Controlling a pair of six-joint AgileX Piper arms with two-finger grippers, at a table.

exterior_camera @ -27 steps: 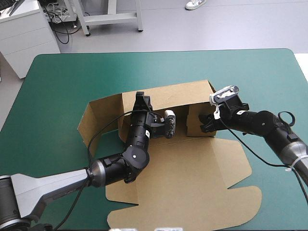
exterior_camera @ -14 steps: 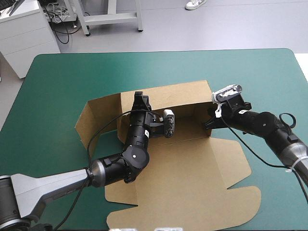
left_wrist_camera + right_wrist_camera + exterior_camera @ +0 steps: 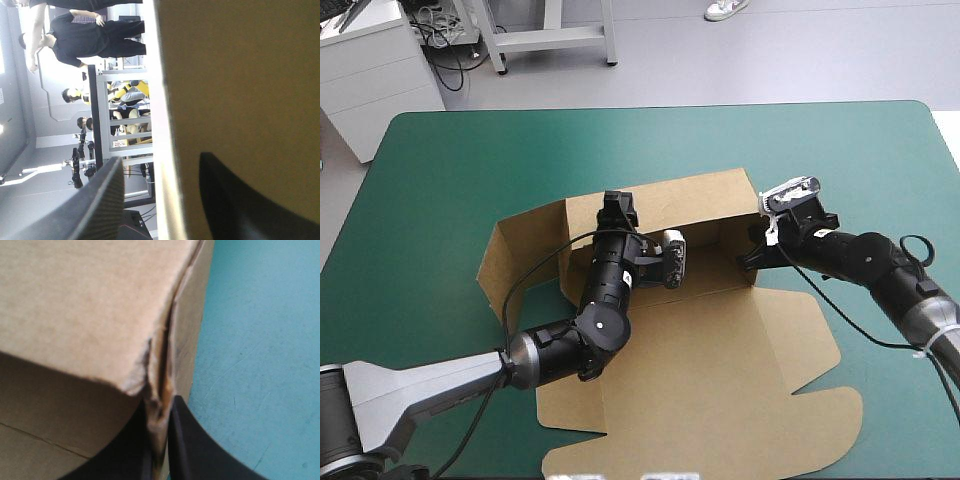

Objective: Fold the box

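Observation:
The brown box (image 3: 720, 370) lies mid-table with its wide lid panel flat toward the front. Its back wall (image 3: 690, 205) stands raised, and a side flap (image 3: 520, 250) angles out at the left. My left gripper (image 3: 617, 212) sits at the back wall's top edge. In the left wrist view this gripper (image 3: 161, 159) is open, its fingers standing on either side of the board's edge (image 3: 165, 100). My right gripper (image 3: 752, 255) is at the wall's right corner. There the right gripper (image 3: 161, 402) is shut on the box's folded corner (image 3: 162, 365).
Bare teal-green cover (image 3: 470, 170) surrounds the box on the far, left and right sides. The lid's front flaps (image 3: 820, 420) reach close to the table's front edge.
My left gripper has opened off the back wall. Earlier my right gripper shut on the right corner, and the right side flap swung out from across the box's inside.

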